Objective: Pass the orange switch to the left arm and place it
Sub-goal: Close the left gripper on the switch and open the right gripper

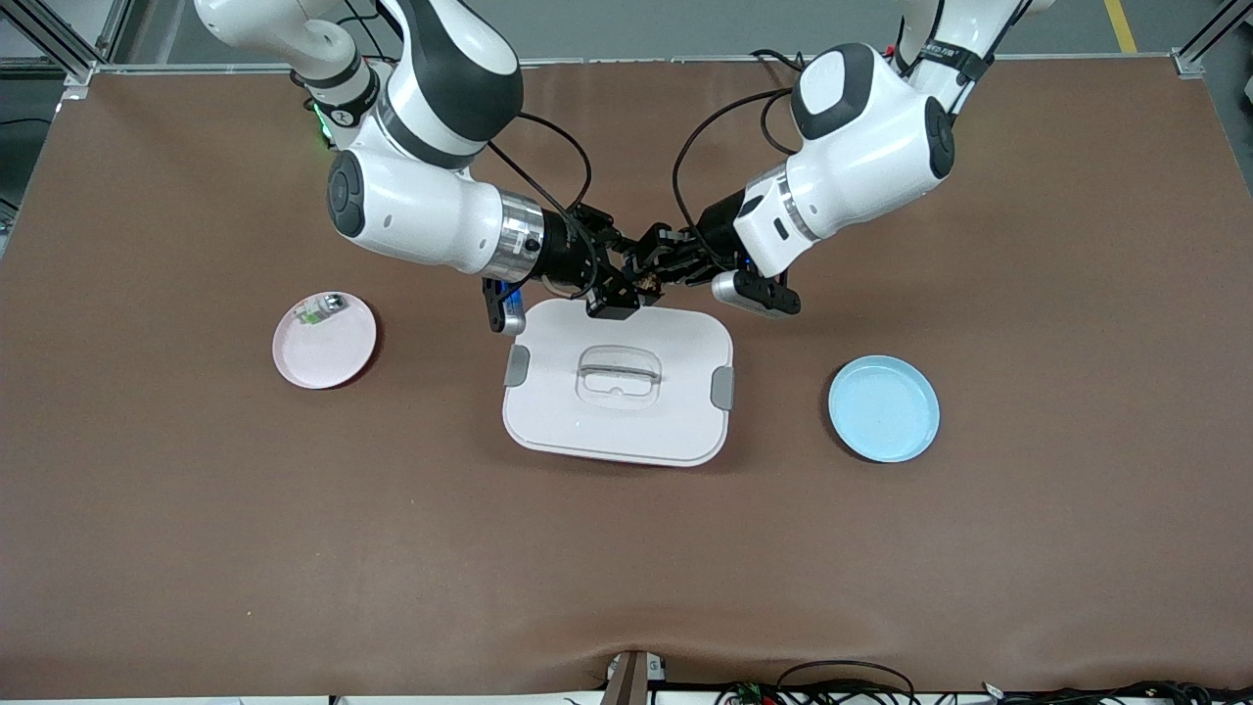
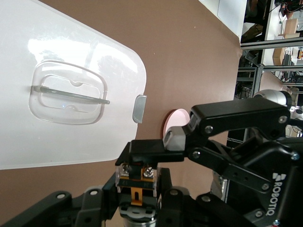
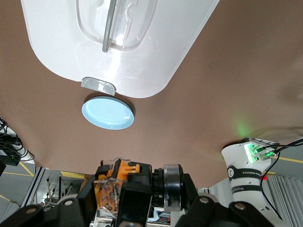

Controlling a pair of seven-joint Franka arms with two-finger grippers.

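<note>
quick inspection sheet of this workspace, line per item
surface: brown table mat, smooth at the edge nearest the front camera
job's things: orange switch held in the air over the white box edge; box lid on
clutter: pink plate with a green-and-silver component; blue plate
grippers: left tool and right tool meet at the switch; which one grips it is unclear
cables: black leads loop off both wrists
surroundings: grey floor, metal frame posts, lab equipment

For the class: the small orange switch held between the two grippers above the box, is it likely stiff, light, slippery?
The orange switch looks like hard moulded plastic with metal screws, so probably stiff. It is tiny beside the box, so likely light. Its smooth faces could slip between the left gripper and the right gripper.
</note>
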